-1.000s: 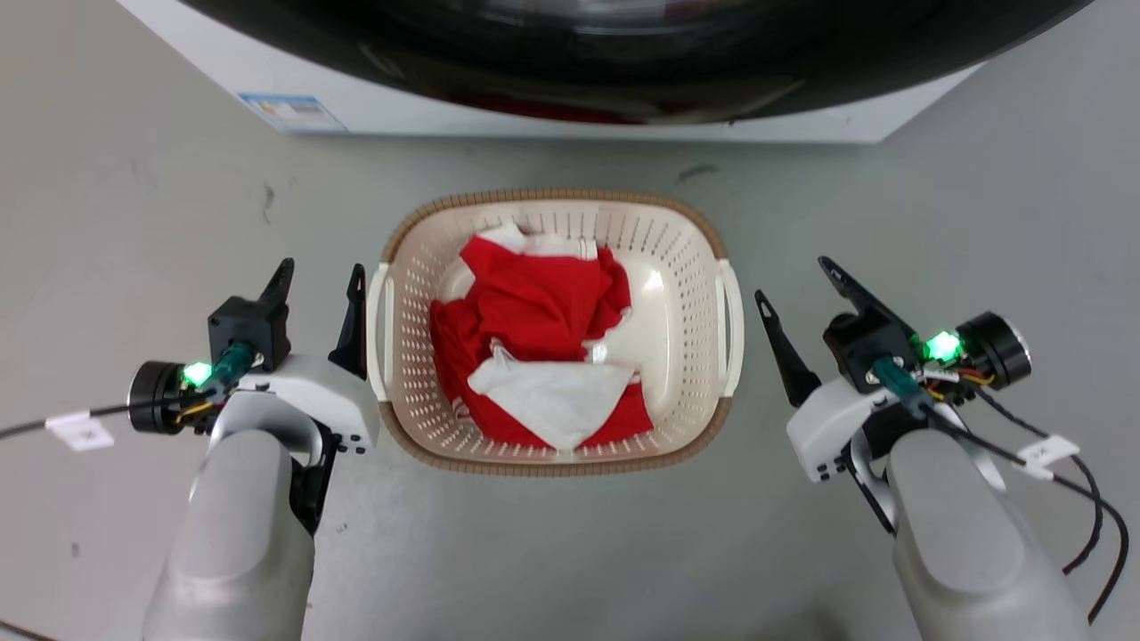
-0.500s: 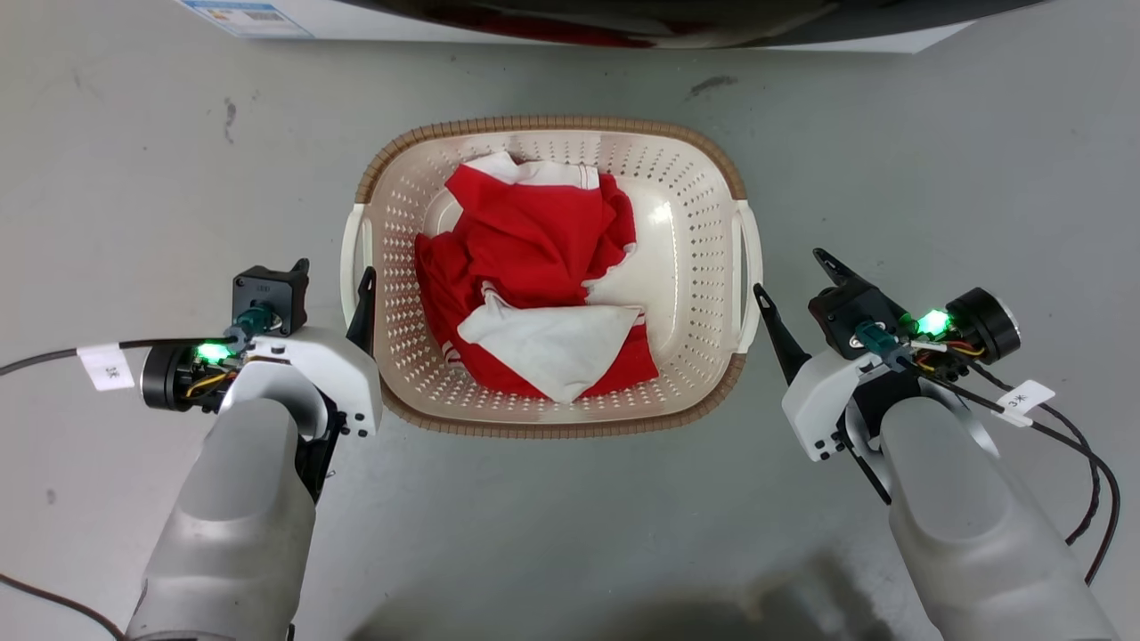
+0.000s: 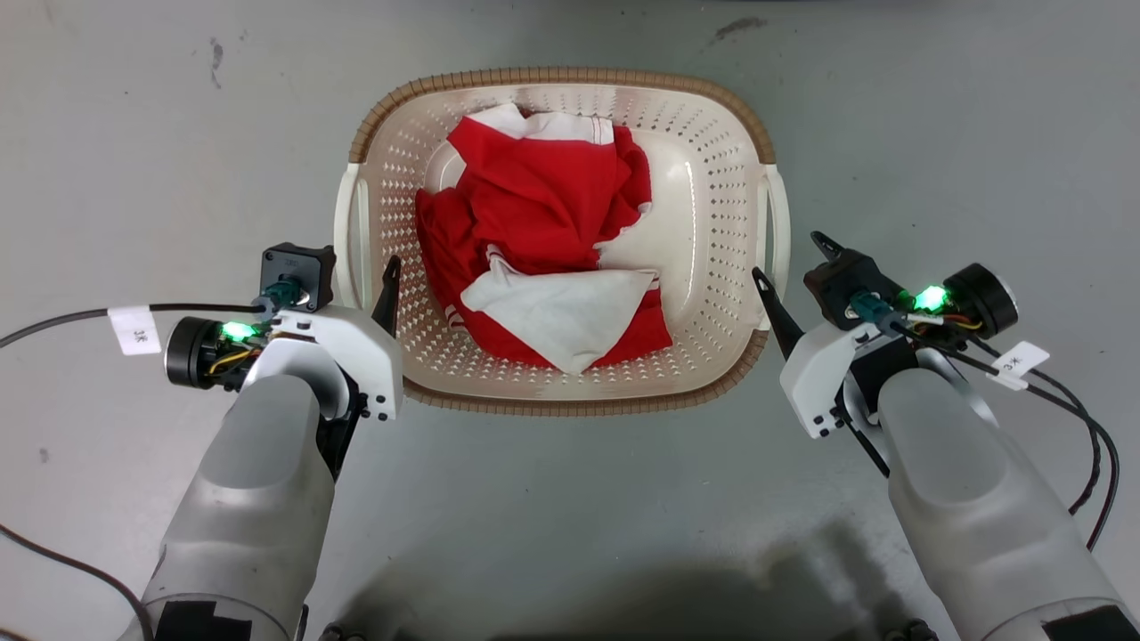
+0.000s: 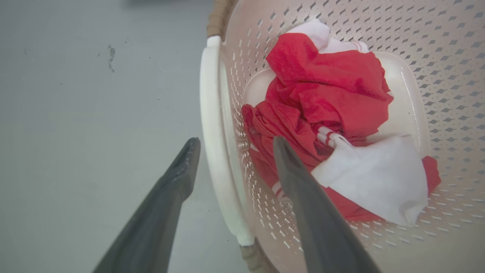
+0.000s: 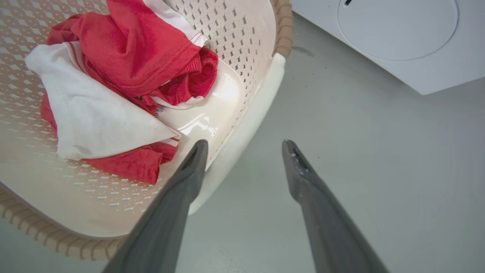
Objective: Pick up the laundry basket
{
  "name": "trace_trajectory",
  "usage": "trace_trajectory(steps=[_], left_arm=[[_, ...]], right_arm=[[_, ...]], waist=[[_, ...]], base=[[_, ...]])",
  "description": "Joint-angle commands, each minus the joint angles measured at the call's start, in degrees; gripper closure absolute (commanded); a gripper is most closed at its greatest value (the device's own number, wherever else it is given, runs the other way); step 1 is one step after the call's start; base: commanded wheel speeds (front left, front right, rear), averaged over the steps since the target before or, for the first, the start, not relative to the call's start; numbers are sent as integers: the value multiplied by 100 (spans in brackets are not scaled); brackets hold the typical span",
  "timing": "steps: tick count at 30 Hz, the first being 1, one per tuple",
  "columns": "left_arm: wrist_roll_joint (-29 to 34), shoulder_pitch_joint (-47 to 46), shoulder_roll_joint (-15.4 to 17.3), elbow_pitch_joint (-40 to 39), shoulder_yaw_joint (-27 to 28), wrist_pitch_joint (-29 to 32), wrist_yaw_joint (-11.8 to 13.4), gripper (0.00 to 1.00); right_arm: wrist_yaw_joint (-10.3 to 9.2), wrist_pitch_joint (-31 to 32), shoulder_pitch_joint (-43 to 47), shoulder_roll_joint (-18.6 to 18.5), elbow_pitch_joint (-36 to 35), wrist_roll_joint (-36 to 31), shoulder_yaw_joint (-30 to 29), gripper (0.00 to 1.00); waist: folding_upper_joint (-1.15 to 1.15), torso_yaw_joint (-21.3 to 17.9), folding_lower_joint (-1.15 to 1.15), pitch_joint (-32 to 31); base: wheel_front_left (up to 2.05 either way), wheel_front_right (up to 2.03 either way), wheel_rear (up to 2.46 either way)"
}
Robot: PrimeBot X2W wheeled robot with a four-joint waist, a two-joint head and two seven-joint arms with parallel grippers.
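The laundry basket [image 3: 552,77] sat on the grey floor [image 3: 134,133] between my arms. My left fingers [image 4: 307,204], spread, straddled its left handle [image 4: 212,125]. My right fingers [image 5: 318,204], also spread, bracketed the right handle [image 5: 250,125], set, I judged, for a level two-sided lift.

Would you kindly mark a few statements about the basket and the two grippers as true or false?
1. The basket holds red and white clothes. True.
2. The left gripper is shut on the left handle. False: it is open, with one finger inside the basket, one outside, and the handle between them.
3. The right gripper is open, with the right handle between its fingers. True.
4. The rim of the basket is blue. False: it is brown.
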Motion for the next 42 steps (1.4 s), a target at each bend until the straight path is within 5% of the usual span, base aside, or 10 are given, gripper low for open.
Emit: trace_trajectory(steps=[1,12,13,14,27,42], left_arm=[[3,-120,-17,86,-40,-14,-14,0],[-51,-465,-36,417,-221,-13,-19,0],[-60,-502,-51,452,-243,-13,-21,46],[-76,-544,-52,462,-261,-13,-23,100],[-336,-460,-120,737,-618,-11,-30,100],[-874,95,-173,992,-1151,222,-32,100]], right_arm=[[-4,-12,-150,-6,82,15,34,0],[-6,-10,-597,-18,557,-30,24,0],[-6,-10,-629,-18,591,-43,17,56],[-6,-10,-654,-18,611,-46,10,100],[-4,-15,-628,-43,850,-45,13,100],[-4,34,-167,-35,1382,590,579,100]], waist=[[0,14,-1,82],[0,56,-1,381],[0,61,-1,394],[0,64,-1,408],[0,83,-1,65],[0,-159,-1,-1357]], base=[[0,0,0],[0,0,0],[0,0,0],[0,0,0],[0,0,0],[0,0,0]])
